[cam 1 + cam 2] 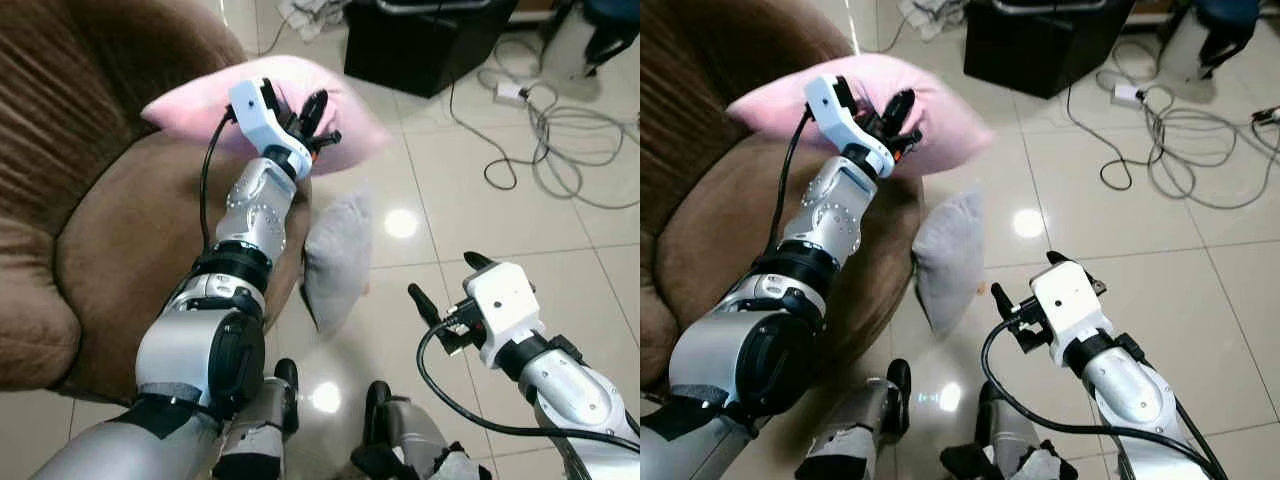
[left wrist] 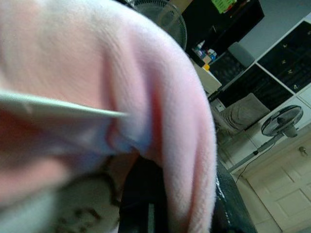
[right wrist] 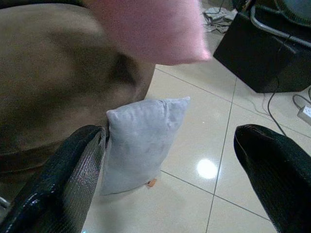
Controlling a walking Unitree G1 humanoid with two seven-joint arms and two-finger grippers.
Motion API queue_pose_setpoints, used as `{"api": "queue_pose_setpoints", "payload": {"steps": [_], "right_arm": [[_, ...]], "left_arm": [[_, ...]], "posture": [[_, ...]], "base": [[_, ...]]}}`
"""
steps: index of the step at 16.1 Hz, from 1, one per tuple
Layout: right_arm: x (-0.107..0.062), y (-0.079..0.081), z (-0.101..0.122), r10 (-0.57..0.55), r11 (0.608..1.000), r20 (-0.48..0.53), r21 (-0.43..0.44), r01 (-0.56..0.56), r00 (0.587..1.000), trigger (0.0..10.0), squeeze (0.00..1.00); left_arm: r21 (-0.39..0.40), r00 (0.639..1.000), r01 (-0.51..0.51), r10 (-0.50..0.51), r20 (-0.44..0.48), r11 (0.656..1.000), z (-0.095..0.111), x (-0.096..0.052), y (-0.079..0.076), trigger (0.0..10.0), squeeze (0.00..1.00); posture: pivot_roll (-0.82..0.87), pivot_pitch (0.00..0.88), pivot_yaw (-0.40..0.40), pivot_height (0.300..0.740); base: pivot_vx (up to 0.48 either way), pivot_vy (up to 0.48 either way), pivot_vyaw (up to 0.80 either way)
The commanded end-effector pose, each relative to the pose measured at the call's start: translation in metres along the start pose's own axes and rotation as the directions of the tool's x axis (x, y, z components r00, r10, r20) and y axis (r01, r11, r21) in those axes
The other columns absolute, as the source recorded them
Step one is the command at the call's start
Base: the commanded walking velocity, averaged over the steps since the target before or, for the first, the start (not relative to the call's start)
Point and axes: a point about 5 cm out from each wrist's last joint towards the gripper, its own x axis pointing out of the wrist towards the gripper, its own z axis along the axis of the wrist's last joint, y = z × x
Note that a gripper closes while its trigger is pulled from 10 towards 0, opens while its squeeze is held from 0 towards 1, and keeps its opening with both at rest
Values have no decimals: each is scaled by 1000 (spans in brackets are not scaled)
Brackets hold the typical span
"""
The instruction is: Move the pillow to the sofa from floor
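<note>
My left gripper (image 1: 318, 122) is shut on a pink pillow (image 1: 350, 115) and holds it up over the front edge of the brown sofa (image 1: 110, 230), part of it hanging out past the seat. The left wrist view is close against the pillow's pink fabric (image 2: 160, 87). A grey pillow (image 1: 338, 260) stands on the tiled floor, leaning against the sofa's front. My right gripper (image 1: 447, 282) is open and low over the floor, to the right of the grey pillow (image 3: 141, 138), with nothing between its fingers.
A black box (image 1: 420, 40) stands on the floor beyond the pillows. Loose cables (image 1: 560, 130) and a white adapter (image 1: 510, 92) lie at the far right. My own legs (image 1: 390, 430) show at the bottom. Glossy tiles (image 1: 500, 190) lie between the sofa and the cables.
</note>
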Motion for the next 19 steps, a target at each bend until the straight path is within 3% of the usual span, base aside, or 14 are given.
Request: {"api": "queue_pose_setpoints", "payload": {"steps": [1, 9, 12, 17, 18, 19], "right_arm": [[-2, -1, -4, -5, 1000, -23, 10, 5, 1000, 10000, 0], [-1, 2, -5, 6, 1000, -20, 9, -6, 1000, 10000, 0], [-1, 1, -6, -8, 999, -15, 49, 9, 1000, 10000, 0], [2, 1, -8, -10, 1000, -14, 23, 10, 1000, 10000, 0], [4, -4, -3, -36, 999, 24, 12, 36, 999, 10000, 0], [17, -12, 9, -104, 994, 144, 1, 105, 984, 10000, 0]], "left_arm": [[31, 1000, 27, -27, 12, 999, 2, 2, -6, 0, 0], [67, 999, 33, -33, 4, 997, 1, 2, -8, 0, 0], [92, 1000, 29, -29, -1, 995, 1, 2, -8, 0, 0], [109, 1000, 20, -21, 7, 994, 1, 1, -6, 0, 0], [131, 1000, 17, -18, 9, 991, 1, -1, -4, 0, 0], [179, 998, -16, 6, 58, 984, 11, -6, 7, 0, 0]], "posture": [[-59, 293, -12, 740], [-57, 294, -7, 740], [-54, 294, -5, 740], [-40, 289, -16, 740], [-31, 281, -22, 740], [24, 248, -54, 740]], "base": [[0, 0, 0], [0, 0, 0], [0, 0, 0], [0, 0, 0], [0, 0, 0], [0, 0, 0]]}}
